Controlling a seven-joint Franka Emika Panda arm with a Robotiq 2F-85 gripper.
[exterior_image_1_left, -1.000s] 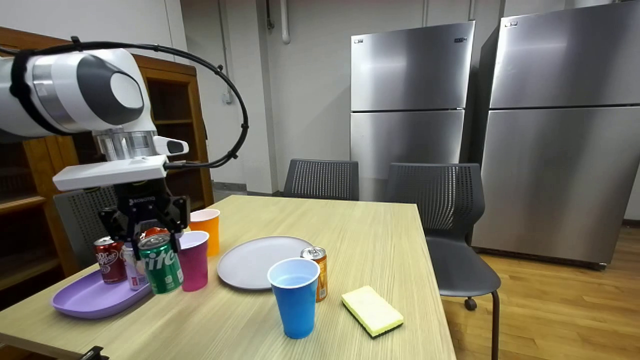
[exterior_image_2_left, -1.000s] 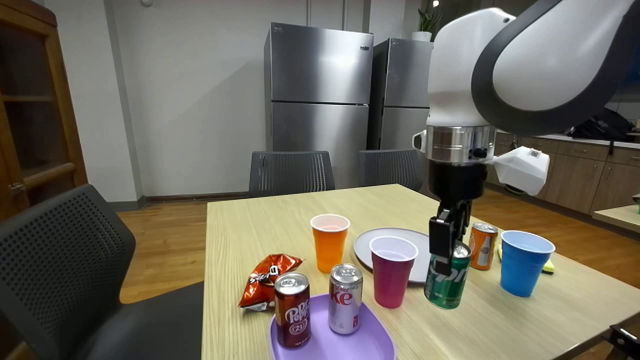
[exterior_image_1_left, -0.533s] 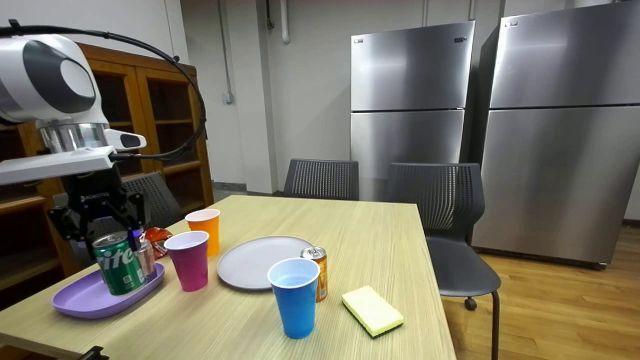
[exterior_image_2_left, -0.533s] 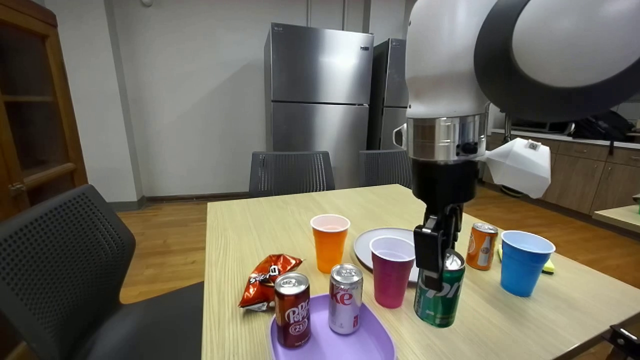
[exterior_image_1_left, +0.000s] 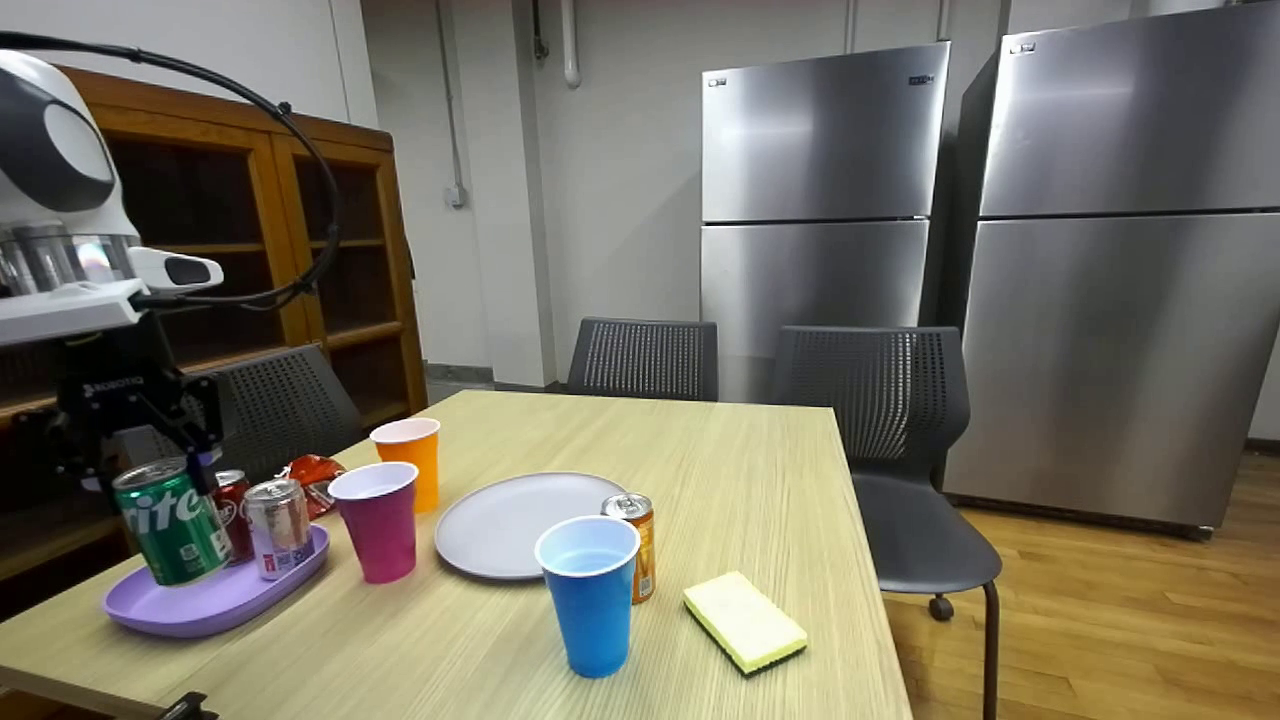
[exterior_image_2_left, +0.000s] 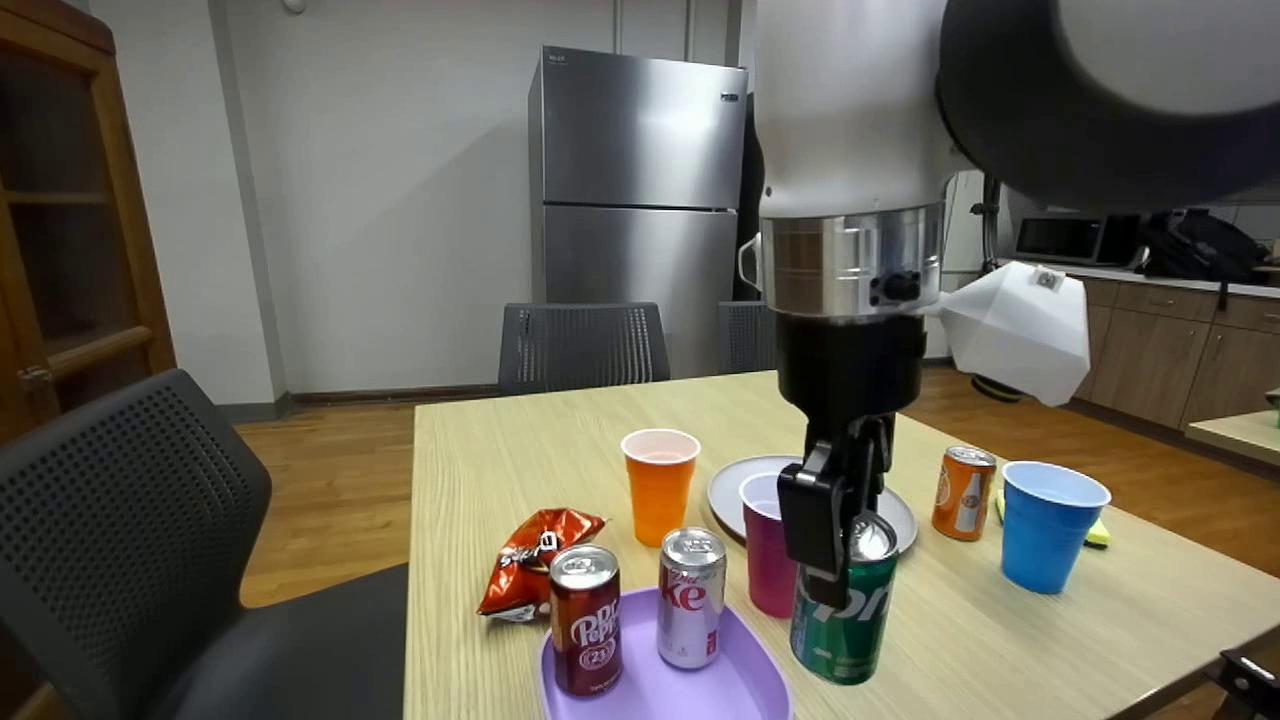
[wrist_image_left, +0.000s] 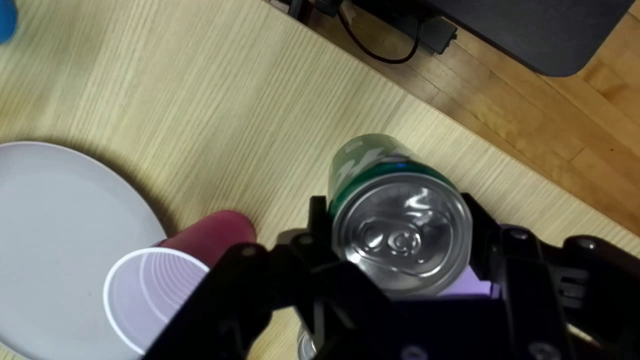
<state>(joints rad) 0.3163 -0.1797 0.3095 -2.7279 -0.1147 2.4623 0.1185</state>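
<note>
My gripper is shut on a green Sprite can, with one finger on each side near its top. In the wrist view the can's silver lid fills the space between the dark fingers. The can is off the table and leans slightly. A purple tray lies beside it in an exterior view, carrying a dark red Dr Pepper can and a silver Diet Coke can. Most of the tray is hidden behind my gripper in the wrist view.
Close to the held can stands a magenta cup. Farther off are an orange cup, a red chip bag, a grey plate, a blue cup, an orange can and a yellow sponge. Chairs surround the table.
The arm has carried the green can away from the blue cup, past the magenta cup and towards the purple tray. The grip has held throughout, and the other objects have stayed put.
</note>
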